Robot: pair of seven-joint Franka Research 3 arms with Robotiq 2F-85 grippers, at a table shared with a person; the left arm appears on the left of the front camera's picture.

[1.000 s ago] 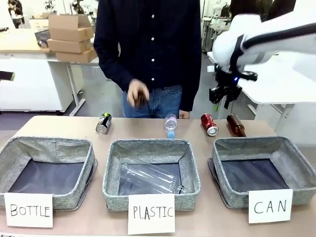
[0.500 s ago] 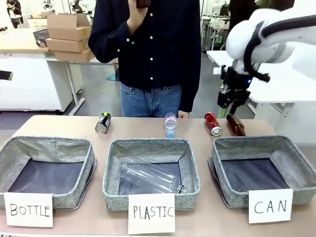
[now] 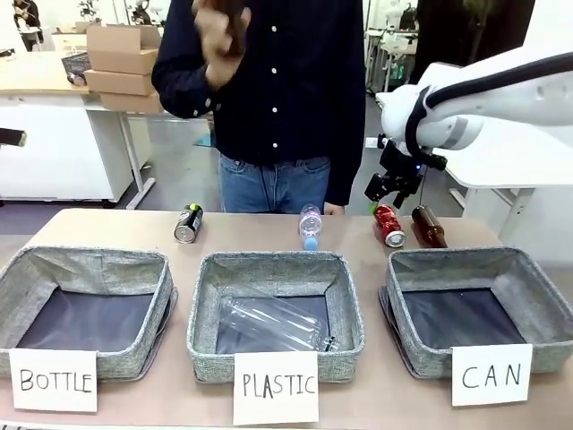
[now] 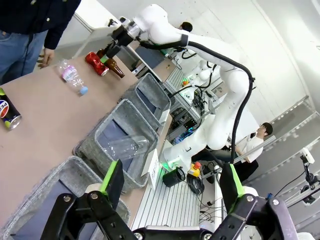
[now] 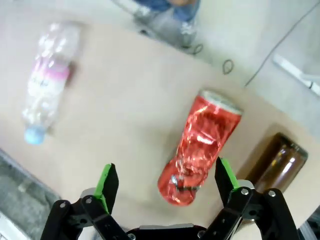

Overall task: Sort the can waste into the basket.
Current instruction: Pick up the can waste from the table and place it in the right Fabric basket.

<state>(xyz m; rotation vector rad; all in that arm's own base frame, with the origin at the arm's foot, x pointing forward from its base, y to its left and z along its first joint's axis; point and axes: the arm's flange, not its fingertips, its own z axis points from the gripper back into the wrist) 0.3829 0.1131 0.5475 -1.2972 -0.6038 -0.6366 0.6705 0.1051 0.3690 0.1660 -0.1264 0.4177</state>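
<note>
Right gripper [image 5: 165,171]: jaws spread wide, poised over the red dented can [image 5: 202,135]. Can lies at the table's far side, just left of brown bottle [image 5: 277,160], beyond CAN basket [image 3: 452,258]. Black can [image 3: 187,224] lies well left. Left gripper [image 4: 172,176]: fingers apart, empty.

black can [image 4: 7,114]: cut off by the picture's edge | brown bottle [image 5: 277,160]: one end hidden | person's hand [image 3: 215,38]: blurry

Cardboard boxes [image 3: 125,63] sit stacked on a pale table [image 3: 36,82] over grey floor [image 3: 179,179].
</note>
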